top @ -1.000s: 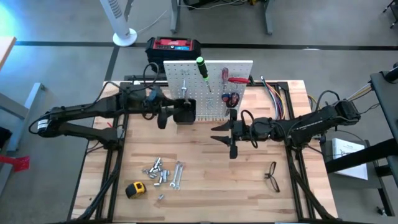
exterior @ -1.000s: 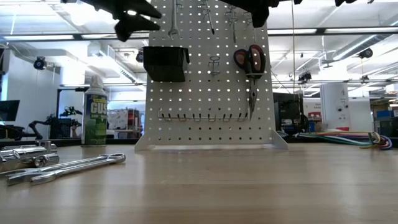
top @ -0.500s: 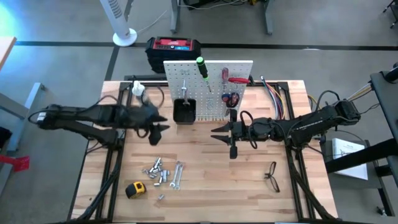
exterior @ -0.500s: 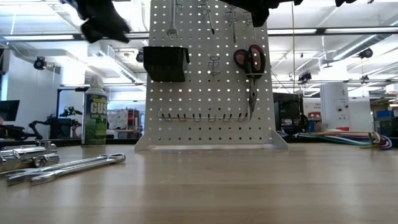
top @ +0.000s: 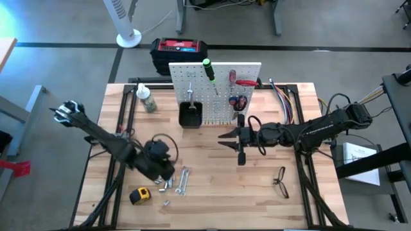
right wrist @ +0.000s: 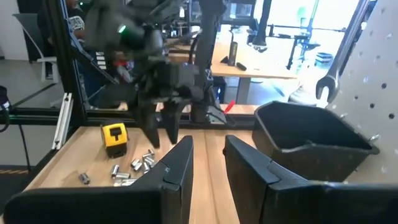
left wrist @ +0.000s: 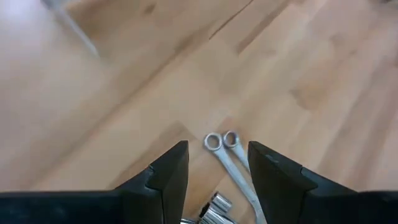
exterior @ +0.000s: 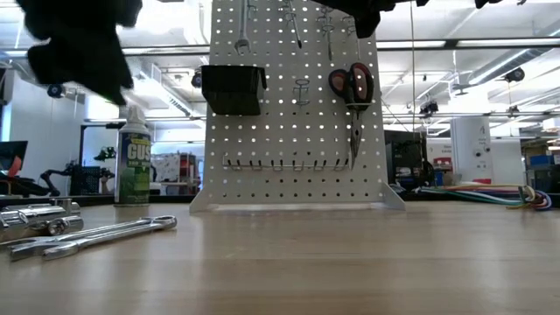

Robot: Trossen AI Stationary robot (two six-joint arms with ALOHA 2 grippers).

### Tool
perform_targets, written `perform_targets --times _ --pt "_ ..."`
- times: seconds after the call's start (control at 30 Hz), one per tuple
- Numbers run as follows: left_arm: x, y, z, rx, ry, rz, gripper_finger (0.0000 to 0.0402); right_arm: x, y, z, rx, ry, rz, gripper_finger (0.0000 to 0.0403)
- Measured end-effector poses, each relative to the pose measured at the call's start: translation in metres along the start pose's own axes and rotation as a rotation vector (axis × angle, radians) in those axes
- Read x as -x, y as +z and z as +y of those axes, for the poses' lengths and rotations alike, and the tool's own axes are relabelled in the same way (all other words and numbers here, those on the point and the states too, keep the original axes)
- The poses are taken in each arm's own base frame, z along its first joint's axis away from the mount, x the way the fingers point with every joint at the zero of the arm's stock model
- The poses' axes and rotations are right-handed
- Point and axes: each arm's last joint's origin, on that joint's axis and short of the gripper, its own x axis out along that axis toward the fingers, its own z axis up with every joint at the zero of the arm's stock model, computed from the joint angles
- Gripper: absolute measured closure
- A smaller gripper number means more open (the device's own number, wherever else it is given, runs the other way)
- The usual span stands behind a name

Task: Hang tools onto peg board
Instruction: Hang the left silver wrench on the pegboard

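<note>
The white peg board (top: 215, 90) stands upright at the table's far middle. It carries a green screwdriver (top: 208, 67), a red screwdriver (top: 232, 77), red-handled pliers (exterior: 352, 87), a wrench (exterior: 242, 35) and a black bin (top: 190, 114). Two silver wrenches (left wrist: 224, 146) and several sockets (top: 162, 176) lie flat on the table at the near left. My left gripper (left wrist: 214, 168) is open and empty above them. My right gripper (top: 237, 138) is open and empty just in front of the board. A yellow tape measure (top: 140, 196) and black-framed glasses (top: 280, 181) lie on the table.
A green-labelled bottle (top: 146, 99) stands left of the board. A red-and-black box (top: 180, 48) sits behind the table. Coloured cables (top: 286, 102) lie at the far right. Bare wood shows in the table's middle and near right (top: 225, 192).
My left gripper has swung away from the black bin on the board, toward the table's near edge and downward. It now hangs over the sockets and wrenches. The bottle, hidden by the arm before, now shows.
</note>
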Motion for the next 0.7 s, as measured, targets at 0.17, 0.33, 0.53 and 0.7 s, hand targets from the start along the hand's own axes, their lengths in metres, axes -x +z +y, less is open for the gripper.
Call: perform_targets --times 0.17,0.33,0.53,0.7 --pt "-0.036 -0.023 -0.012 0.039 0.096 0.05 0.0246 0.0 -0.004 0.001 -0.009 0.002 0.02 0.0335" --pt "-0.055 -0.03 -0.023 0.027 0.136 0.073 0.0246 0.001 -0.007 0.0 -0.013 0.002 0.031 0.0337" --pt "-0.066 -0.034 -0.033 0.045 0.103 0.08 0.0246 0.001 -0.011 0.0 -0.028 0.002 0.041 0.0325" --pt "-0.077 -0.041 -0.035 0.039 0.115 0.114 0.0246 0.002 -0.012 0.0 -0.051 0.001 0.047 0.0317"
